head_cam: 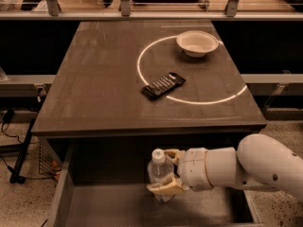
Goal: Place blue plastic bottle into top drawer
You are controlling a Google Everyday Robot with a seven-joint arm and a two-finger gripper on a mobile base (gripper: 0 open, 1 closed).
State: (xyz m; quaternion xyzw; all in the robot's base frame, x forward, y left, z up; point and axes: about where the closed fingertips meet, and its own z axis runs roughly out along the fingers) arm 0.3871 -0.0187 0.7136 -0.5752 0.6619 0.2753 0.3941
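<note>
Drawer (102,207) is open, pulled out below the table's (99,93) front edge. Bottle (159,170) stands upright inside the drawer, just in front of the table edge and near its middle. Cannot tell if its base touches the drawer floor. Gripper (166,173) reaches in from the table's right, fingers (164,188) opening around the bottle's body. On the table: bowl (197,42) at the far right, a black handset (164,85) near centre, both on a white ring (208,101).
</note>
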